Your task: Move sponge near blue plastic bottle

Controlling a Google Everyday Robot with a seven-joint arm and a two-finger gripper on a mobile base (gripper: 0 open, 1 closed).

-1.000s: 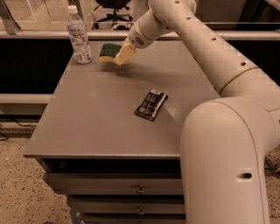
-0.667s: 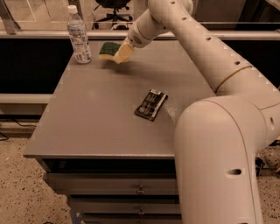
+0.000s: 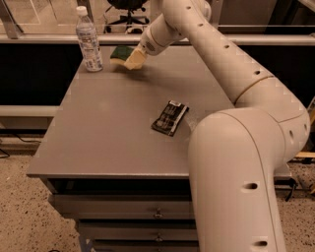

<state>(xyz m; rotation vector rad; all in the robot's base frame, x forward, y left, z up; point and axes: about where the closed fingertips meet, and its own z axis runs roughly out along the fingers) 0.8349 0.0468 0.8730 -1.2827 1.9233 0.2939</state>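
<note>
Gripper of the white robot arm sits low over the far part of the grey flat-topped table, open beside the right end of the small sponge, dark green on top with pale yellow foam. That sponge lies near the tall clear plastic bottle with white cap and pale bluish label, standing upright to its left, not touching. A flat black rectangular packet lies mid-table, well apart.

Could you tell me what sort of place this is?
Probably an office or lab: a grey table over drawers, an office chair behind it, the robot's claw at the sponge.
</note>
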